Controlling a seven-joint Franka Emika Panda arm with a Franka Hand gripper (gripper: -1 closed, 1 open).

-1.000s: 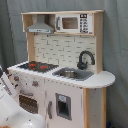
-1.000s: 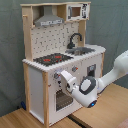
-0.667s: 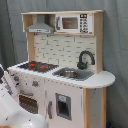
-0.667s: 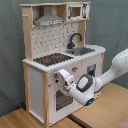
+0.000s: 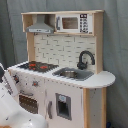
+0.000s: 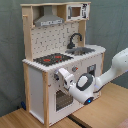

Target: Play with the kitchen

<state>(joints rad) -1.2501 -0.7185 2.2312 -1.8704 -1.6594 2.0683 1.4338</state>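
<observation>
The kitchen [image 5: 65, 95] is a tall light-wood and white toy with a grey hood [image 5: 41, 26], a black stovetop with red rings [image 5: 36, 65], a sink [image 5: 74, 74] and a black faucet [image 5: 86, 59]. In the second exterior view the kitchen [image 6: 37, 82] stands at the left, and my white arm [image 6: 112, 70] reaches in from the second exterior view's right. My gripper [image 6: 61, 75] is up against the front panel, at the row of knobs [image 6: 75, 69] above the oven door [image 6: 61, 100]. In the first exterior view only the arm's white body [image 5: 14, 107] shows at the lower left.
A toy microwave [image 5: 74, 23] sits on the top shelf. The kitchen rests on a wooden table [image 6: 100, 112] in front of a grey curtain [image 6: 112, 25]. The rounded countertop end [image 5: 102, 79] juts out beside the sink.
My gripper and wrist have shifted slightly at the same height near the knob panel. The kitchen has not moved.
</observation>
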